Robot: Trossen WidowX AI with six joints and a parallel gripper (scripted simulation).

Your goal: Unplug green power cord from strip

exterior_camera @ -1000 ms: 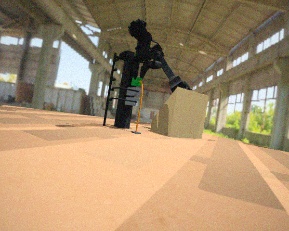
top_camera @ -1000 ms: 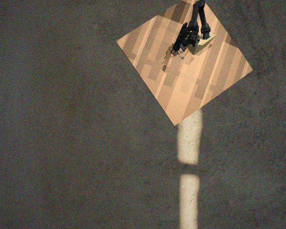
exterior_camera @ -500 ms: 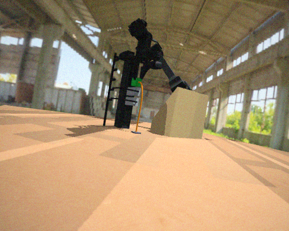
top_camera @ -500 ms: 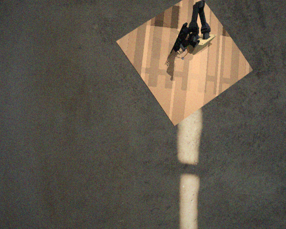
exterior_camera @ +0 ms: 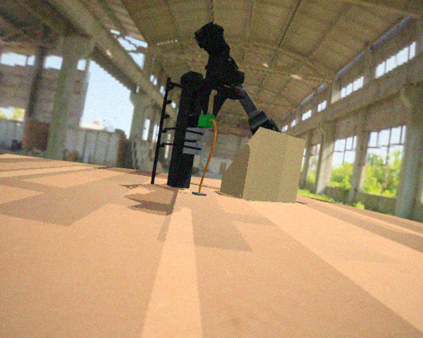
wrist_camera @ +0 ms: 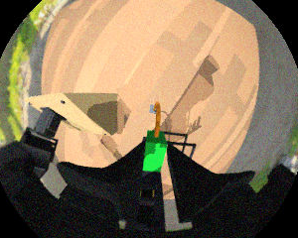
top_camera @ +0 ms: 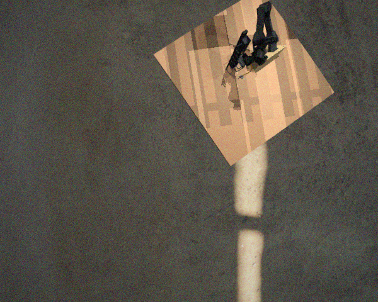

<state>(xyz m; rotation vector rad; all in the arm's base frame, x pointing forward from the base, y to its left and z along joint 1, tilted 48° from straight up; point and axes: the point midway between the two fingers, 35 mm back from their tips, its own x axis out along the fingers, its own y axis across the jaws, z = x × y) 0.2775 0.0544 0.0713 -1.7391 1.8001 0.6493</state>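
The green plug (exterior_camera: 206, 120) (wrist_camera: 155, 152) is beside the upper part of the upright black power strip (exterior_camera: 182, 153) (top_camera: 239, 49). It looks slightly tilted in the wrist view. A dark piece shows between plug and strip; whether the prongs are clear of the socket cannot be told. The orange cord (exterior_camera: 211, 153) (wrist_camera: 158, 118) hangs from the plug to a small blue foot (exterior_camera: 199, 193) on the table. My gripper (exterior_camera: 210, 109) (wrist_camera: 156, 146) is slightly open, with its fingertips still close around the plug.
A thin black frame (exterior_camera: 161, 131) with rods stands beside the strip, and a pale grey block (exterior_camera: 192, 141) is at the strip below the plug. The arm's foot is on a large beige wedge (exterior_camera: 270, 167) (wrist_camera: 79, 116) to the right in the exterior view.
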